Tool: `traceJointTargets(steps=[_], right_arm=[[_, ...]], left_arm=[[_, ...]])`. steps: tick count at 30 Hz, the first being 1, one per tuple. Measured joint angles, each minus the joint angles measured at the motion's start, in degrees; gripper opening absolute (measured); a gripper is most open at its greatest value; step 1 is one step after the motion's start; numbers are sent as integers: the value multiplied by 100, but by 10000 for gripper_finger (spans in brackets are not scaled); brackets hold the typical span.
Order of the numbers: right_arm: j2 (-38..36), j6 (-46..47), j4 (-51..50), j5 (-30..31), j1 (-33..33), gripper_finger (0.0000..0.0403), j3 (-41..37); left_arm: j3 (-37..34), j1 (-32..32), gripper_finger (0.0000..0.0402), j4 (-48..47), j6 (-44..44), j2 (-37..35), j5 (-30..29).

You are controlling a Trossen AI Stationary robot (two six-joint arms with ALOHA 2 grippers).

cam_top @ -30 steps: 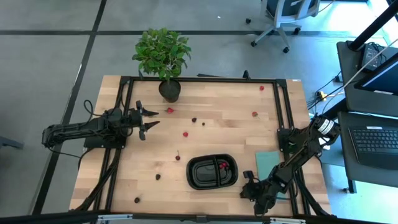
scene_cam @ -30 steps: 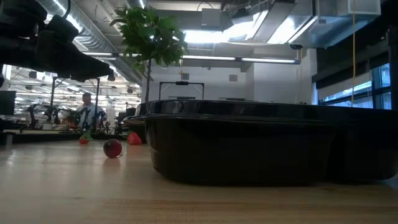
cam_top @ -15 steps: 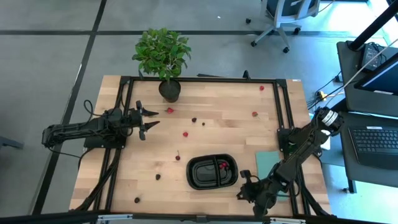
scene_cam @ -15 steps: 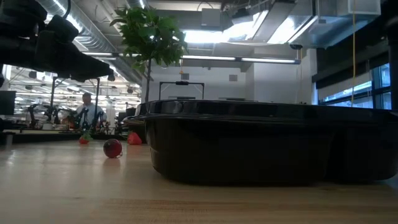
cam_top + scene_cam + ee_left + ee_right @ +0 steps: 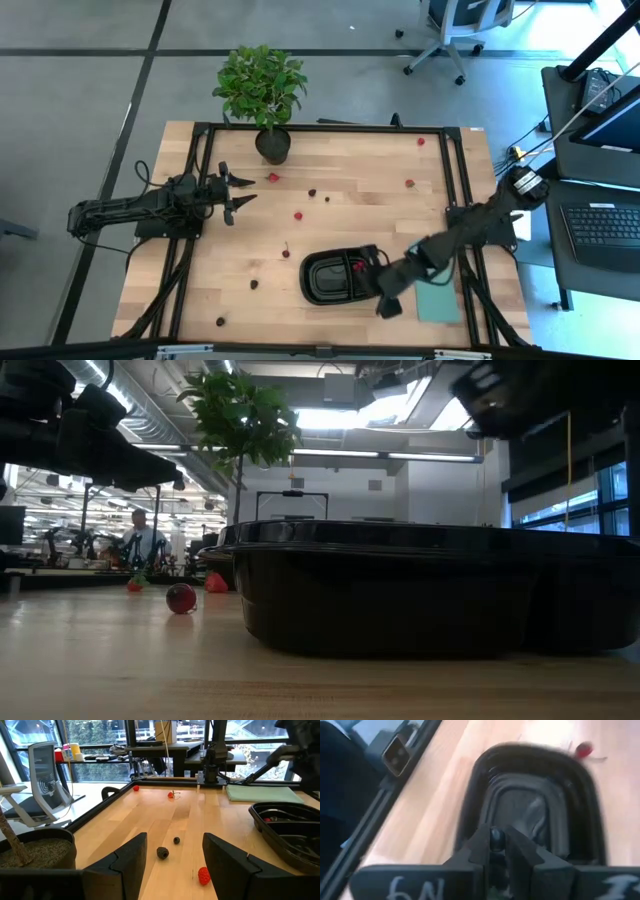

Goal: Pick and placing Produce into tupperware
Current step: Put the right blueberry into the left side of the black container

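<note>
Right claw (image 5: 381,293) hangs at the black oval two-compartment plastic tupperware (image 5: 340,277), at its edge nearest the flat pale teal rectangle (image 5: 438,291), fingers pinched on one small dark berry (image 5: 495,835). White handwritten marks on its finger base cannot be read. A second ago it sat beyond the tupperware's corner, beside the teal rectangle; it has since swung over the rim. Left claw (image 5: 238,192) has not moved: it waits well away from the tupperware, near the leafy green potted plant (image 5: 262,92), fingers spread and empty. Tiny red and maroon produce (image 5: 298,215) lies scattered on the wooden bench (image 5: 340,215); red pieces already rest inside the tupperware.
</note>
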Motion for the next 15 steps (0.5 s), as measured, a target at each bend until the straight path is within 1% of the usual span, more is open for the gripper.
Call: traceJointTargets(steps=[3, 6, 8, 11, 15], right_arm=[[5, -402, 176, -137, -325, 47, 0], [94, -777, 569, -149, -620, 46, 4], [229, -976, 872, -336, -810, 46, 4], [451, -1111, 1139, -792, -1038, 46, 2], [746, -1069, 1195, -908, -1221, 48, 2]], left_arm=[[0, 0, 186, 0, 1, 0, 0], [0, -2, 186, 0, 0, 0, 2], [0, 0, 186, 0, 2, 0, 2], [0, -1, 186, 0, 1, 0, 2], [0, -2, 186, 0, 2, 0, 2]])
